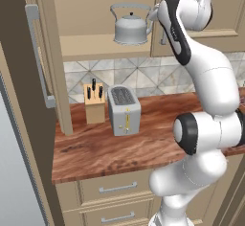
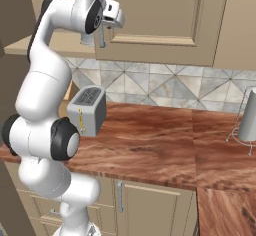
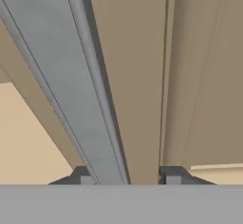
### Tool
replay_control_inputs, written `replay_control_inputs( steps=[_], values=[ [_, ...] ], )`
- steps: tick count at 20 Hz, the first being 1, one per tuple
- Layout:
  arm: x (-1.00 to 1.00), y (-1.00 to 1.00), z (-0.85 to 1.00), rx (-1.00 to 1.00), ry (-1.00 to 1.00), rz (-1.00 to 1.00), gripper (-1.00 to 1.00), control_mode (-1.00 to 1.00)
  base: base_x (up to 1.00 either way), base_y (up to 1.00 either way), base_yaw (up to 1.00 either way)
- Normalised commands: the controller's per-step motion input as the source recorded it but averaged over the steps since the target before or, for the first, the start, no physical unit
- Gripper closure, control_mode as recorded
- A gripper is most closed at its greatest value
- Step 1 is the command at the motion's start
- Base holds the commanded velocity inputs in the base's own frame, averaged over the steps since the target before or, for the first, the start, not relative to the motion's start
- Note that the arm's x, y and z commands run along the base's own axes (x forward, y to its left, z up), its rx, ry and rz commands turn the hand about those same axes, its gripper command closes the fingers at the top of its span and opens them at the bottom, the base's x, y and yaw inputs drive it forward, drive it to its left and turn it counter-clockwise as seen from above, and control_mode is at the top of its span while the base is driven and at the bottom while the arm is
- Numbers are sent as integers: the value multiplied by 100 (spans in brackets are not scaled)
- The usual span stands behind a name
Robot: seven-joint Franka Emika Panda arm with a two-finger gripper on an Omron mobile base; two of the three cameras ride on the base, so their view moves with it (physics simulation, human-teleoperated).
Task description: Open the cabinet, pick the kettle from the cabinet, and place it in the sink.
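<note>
Hand (image 3: 127,175) at right cabinet door's bar handle (image 3: 71,76); fingers (image 3: 173,175) straddle bar, part-spread, not yet pinching. Risk: bar sits off-centre by one finger, so squeeze may skid off and door stays closed. Left door (image 1: 28,100) open. Kettle (image 1: 130,28) upright on cabinet shelf (image 1: 91,48); elbow swing could knock it. Toaster (image 1: 124,110), knife block (image 1: 94,103) on counter (image 1: 95,148) below. No writing legible.

silver door handle (image 3: 71,76), beige cabinet (image 3: 137,76), fingertips (image 3: 173,176) astride

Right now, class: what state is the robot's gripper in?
Gripper: jaws partly open, one on each side of the right cabinet door's handle; whether they grip it cannot be told.
</note>
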Motion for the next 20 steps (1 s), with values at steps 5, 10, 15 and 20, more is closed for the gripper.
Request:
replay_control_inputs(
  steps=[5, 10, 15, 20],
  values=[
    [26, 24, -12, -2, -30, -7, 100, -100, 0, 0, 0],
    [13, 36, -14, 0, -33, -14, 100, -100, 0, 0, 0],
    [5, 36, -18, 0, -37, -12, 100, -100, 0, 0, 0],
    [-1, 29, -26, 1, -22, -5, 100, -100, 0, 0, 0]
  ],
)
